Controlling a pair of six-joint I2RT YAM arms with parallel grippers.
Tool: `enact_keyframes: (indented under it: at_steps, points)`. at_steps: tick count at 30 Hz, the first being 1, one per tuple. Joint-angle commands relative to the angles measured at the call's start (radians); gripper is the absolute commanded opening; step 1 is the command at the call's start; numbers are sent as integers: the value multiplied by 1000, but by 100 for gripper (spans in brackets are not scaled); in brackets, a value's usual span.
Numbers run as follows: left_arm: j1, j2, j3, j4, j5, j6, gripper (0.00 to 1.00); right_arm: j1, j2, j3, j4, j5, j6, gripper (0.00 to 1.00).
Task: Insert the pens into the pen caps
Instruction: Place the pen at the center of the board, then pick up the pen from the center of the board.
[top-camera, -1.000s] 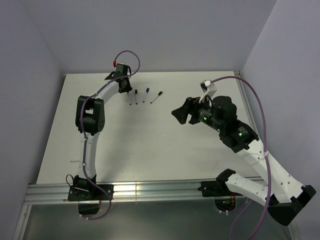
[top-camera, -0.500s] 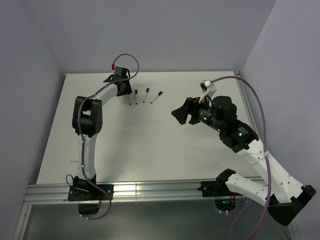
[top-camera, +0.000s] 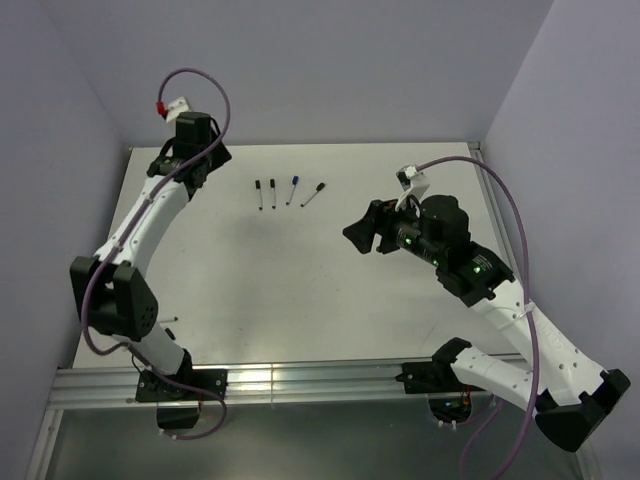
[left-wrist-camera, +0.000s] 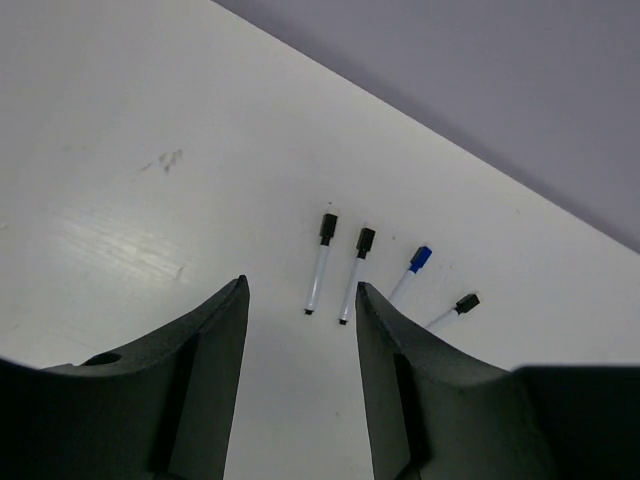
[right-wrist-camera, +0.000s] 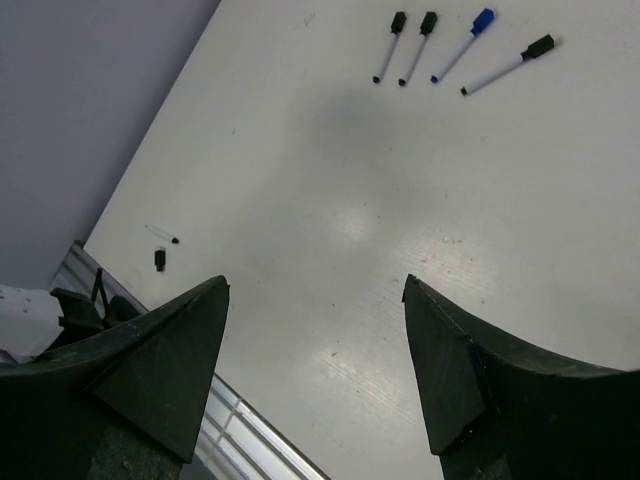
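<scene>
Four pens (top-camera: 272, 192) lie in a loose row at the far middle of the white surface (top-camera: 300, 290), close together but not touching. Each one is capped at its far end. From the left, I see two with black caps (left-wrist-camera: 328, 226), parallel and just beside each other. Next comes one with a blue cap (left-wrist-camera: 419, 259), and last a black-capped one angled off to the right.

A fifth pen (right-wrist-camera: 160, 234) lies well apart from the row, by the near left edge of the surface. It looks thin and bare, with a dark tip. A loose cap (right-wrist-camera: 160, 260), black, sits just beside it without touching.

My left claw (left-wrist-camera: 298, 290) hangs over the far left corner, to the left of the row. Its fingers are spread with nothing between them, and the row of pens shows just beyond the gap in its wrist view.

My right claw (right-wrist-camera: 315, 285) hovers over the right middle of the surface, well apart from the row. It is spread wide and holds nothing, and only bare surface shows between its fingers.
</scene>
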Motion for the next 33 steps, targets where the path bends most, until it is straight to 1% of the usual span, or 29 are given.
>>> enact_keyframes:
  at_steps: [1, 3, 5, 7, 8, 9, 11, 12, 13, 14, 15, 16, 19, 21, 26, 30, 31, 33]
  points:
    - [45, -116, -80, -169, -106, -119, 51, -3, -20, -40, 25, -19, -16, 78]
    - [72, -202, -138, -214, -114, -148, 51, -3, -23, -76, 40, -46, -13, 78]
    - [109, -275, -196, -308, -163, -197, 50, -4, -29, -121, 68, -69, -4, 78]
    - [149, -323, -242, -352, -186, -271, 50, -3, -26, -138, 74, -92, -2, 78]
    - [163, -370, -291, -398, -209, -305, 50, -3, -26, -148, 77, -94, -4, 78]
    - [174, -394, -317, -412, -218, -363, 51, -4, -23, -150, 77, -93, -5, 78]
    - [209, -459, -386, -441, -230, -414, 52, -3, -20, -149, 83, -93, -5, 78]
    - [230, -478, -405, -457, -255, -468, 52, -3, -17, -150, 85, -94, -1, 78]
    - [237, -509, -423, -466, -264, -490, 52, -3, -15, -152, 88, -100, -2, 78]
    - [244, -520, -454, -467, -275, -503, 53, -4, -13, -149, 86, -105, -2, 78]
    - [246, -535, -462, -505, -305, -544, 54, -4, -7, -147, 85, -103, -7, 78]
    - [273, -535, -469, -524, -318, -567, 54, -3, -7, -146, 80, -100, -8, 78]
    - [278, -547, -501, -575, -332, -656, 55, -3, -10, -149, 79, -86, -10, 78]
    - [278, -555, -531, -578, -321, -707, 56, -4, 2, -130, 56, -82, -16, 77]
    - [278, -601, -613, -529, -270, -747, 57, 0, 31, -118, 42, -68, -22, 77]
    - [278, -581, -656, -579, -258, -828, 56, 2, 78, -115, 45, -63, -22, 77]
    - [277, -573, -666, -592, -257, -842, 57, 2, 91, -109, 43, -65, -22, 77]
    - [277, -569, -692, -621, -279, -891, 62, 2, 127, -101, 23, -67, -24, 76]
